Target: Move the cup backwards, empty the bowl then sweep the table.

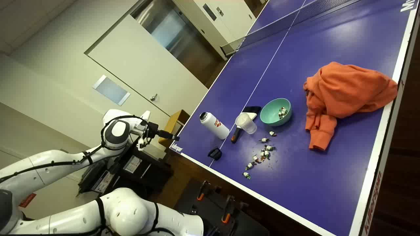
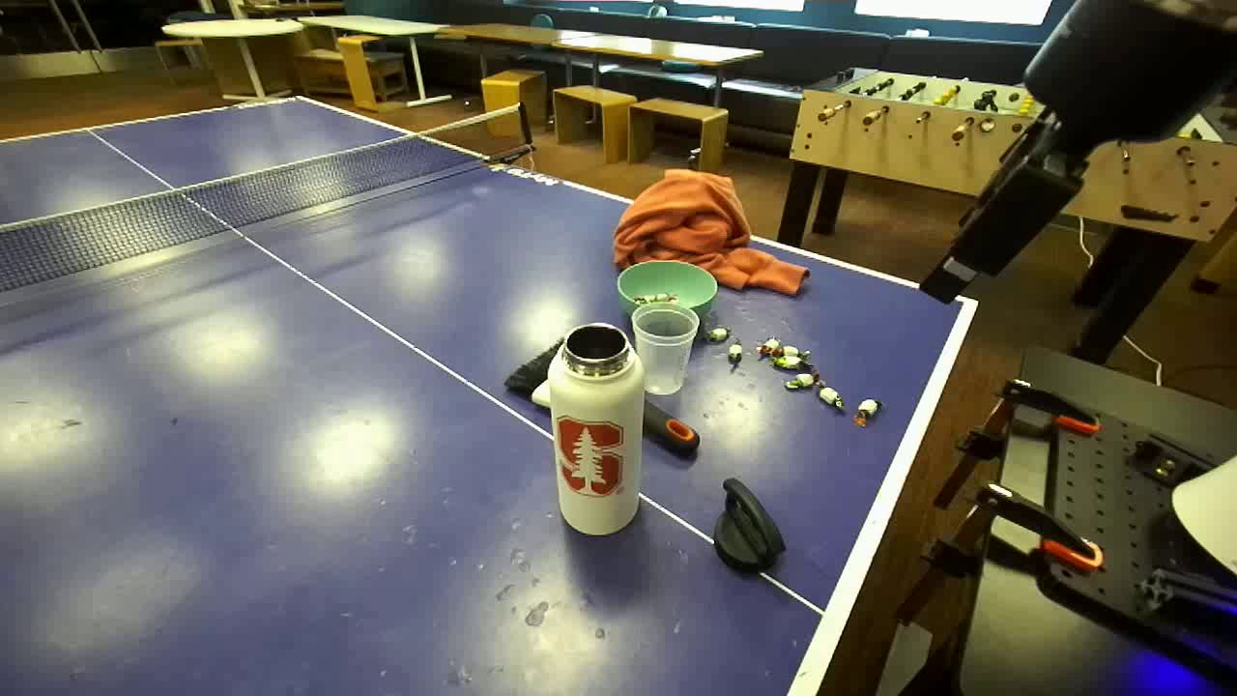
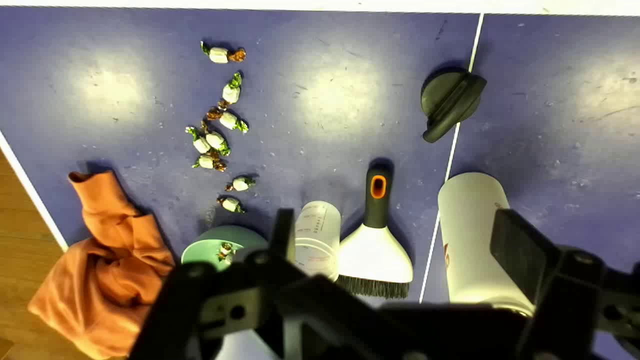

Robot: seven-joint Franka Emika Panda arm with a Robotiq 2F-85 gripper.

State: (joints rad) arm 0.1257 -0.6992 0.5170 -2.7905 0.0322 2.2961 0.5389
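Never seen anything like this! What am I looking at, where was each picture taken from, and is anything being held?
The white machine is a robot arm, with a black grasping tool at its end. Two wide pictures were taken from outside it; the close, downward one from the arm itself. On the ping-pong table are a green bowl with candies inside, loose candies, a plastic cup, a brush, an open white bottle, a black lid and an orange garment. The tool is open and holds nothing.

White bottle (image 2: pixel 599 435) stands upright, open-topped, red tree logo (image 2: pixel 588 469) visible. Black lid (image 3: pixel 447 97) lies near, handle (image 2: pixel 759 517) up. Orange cloth (image 1: pixel 347 88) heaped, sleeve (image 1: pixel 322 132) out. Background in exterior view: foosball table (image 2: pixel 894 145), wooden stools (image 2: pixel 676 108).
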